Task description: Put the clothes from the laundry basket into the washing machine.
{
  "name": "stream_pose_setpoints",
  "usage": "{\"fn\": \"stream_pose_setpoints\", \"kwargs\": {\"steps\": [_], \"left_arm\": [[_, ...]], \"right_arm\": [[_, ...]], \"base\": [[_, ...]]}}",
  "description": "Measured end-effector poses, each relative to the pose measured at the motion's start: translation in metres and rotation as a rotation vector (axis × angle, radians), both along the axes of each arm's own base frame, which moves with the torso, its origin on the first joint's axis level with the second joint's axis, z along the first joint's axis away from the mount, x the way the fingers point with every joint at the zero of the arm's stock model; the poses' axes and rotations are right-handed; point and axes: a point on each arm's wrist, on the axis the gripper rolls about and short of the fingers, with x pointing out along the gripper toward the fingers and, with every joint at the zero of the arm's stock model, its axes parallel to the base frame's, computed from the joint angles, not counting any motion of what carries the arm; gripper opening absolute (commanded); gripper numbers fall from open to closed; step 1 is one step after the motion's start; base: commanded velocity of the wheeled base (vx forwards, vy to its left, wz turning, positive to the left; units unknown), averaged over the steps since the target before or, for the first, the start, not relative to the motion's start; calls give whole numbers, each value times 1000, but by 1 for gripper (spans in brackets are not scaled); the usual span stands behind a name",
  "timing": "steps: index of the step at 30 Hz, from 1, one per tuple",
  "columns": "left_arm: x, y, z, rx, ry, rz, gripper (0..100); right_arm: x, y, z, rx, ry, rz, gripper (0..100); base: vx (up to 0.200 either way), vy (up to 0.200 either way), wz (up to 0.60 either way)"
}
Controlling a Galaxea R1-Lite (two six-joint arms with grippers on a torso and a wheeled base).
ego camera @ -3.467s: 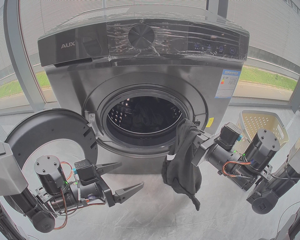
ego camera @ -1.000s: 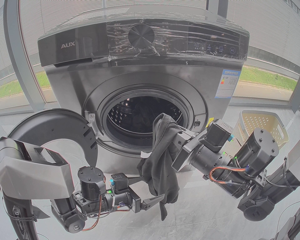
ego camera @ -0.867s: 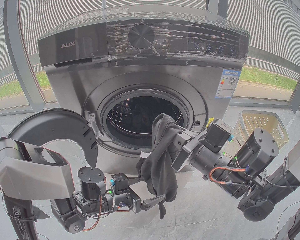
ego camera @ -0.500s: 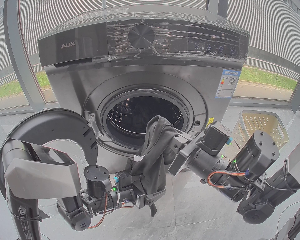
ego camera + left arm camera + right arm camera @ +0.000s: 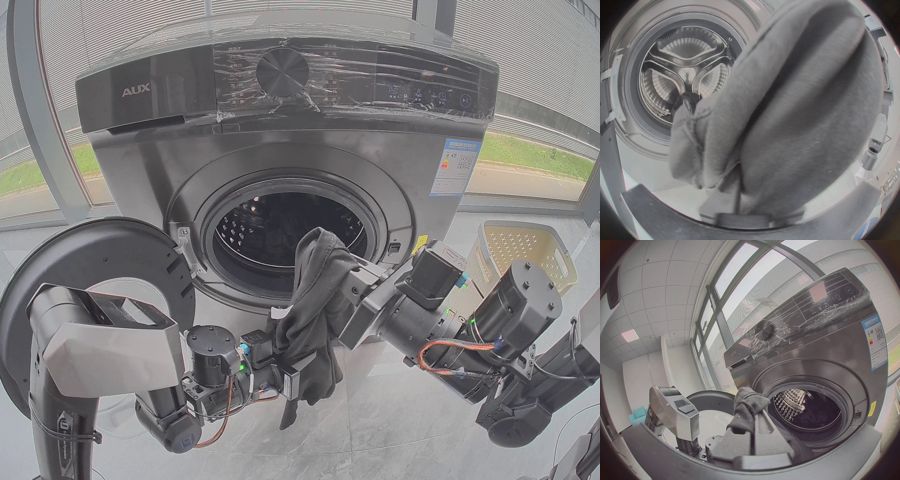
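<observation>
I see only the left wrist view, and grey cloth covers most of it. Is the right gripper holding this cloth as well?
Observer: Yes. The right gripper is shut on the top of the dark garment, just in front of the drum opening.
Operator: Where on the cloth is my left gripper?
Observer: The left gripper is at the garment's lower part, close to the hanging end and below the right gripper.
Operator: Where is the laundry basket?
Observer: The laundry basket stands on the floor on the robot's right of the washing machine, behind the right arm.
</observation>
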Motion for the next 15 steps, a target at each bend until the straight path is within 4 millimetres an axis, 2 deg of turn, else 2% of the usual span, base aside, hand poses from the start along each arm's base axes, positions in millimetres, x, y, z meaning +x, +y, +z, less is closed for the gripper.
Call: {"fn": "stream_pose_setpoints", "kwargs": {"steps": [8, 15], "left_arm": [[-14, -1, 21, -24, -27, -33, 0], [-46, 13, 57, -62, -61, -110, 0]], "right_arm": [[13, -7, -2, -6, 4, -44, 0], [34, -15, -12, -23, 21, -102, 0]], "base": [[0, 0, 0], [0, 0, 0]]}}
